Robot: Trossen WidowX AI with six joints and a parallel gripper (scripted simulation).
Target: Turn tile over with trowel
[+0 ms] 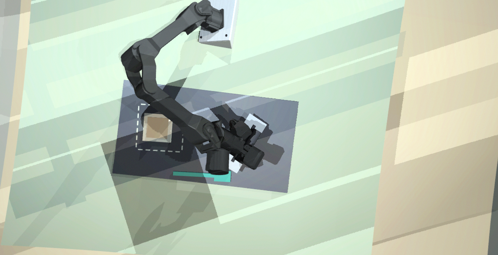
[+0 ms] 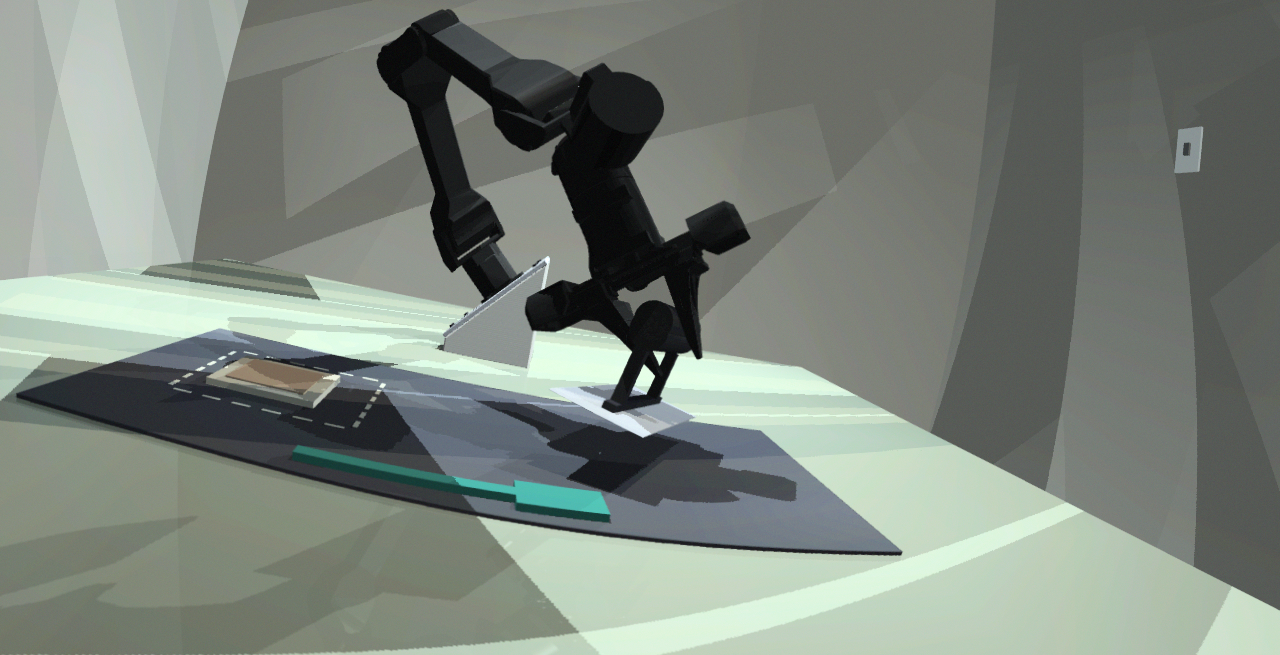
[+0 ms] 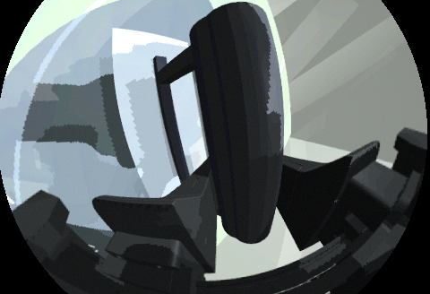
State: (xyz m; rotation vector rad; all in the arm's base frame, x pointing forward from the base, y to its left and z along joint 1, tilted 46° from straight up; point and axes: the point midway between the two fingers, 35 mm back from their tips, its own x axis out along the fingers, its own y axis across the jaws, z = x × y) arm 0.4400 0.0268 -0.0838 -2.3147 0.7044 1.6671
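The trowel has a dark round handle, two dark posts and a flat pale blade. My gripper is shut on the handle and holds the blade above the right half of the mat. The arm hides the blade's middle in the top view. The tile lies flat inside the dashed outline, cream-edged with a tan square on top. My gripper is well to its right.
A flat teal paddle-shaped piece lies along the mat's near edge, partly under the arm in the top view. The arm's white base stands behind the mat. My forearm passes over the outline's right part in the top view.
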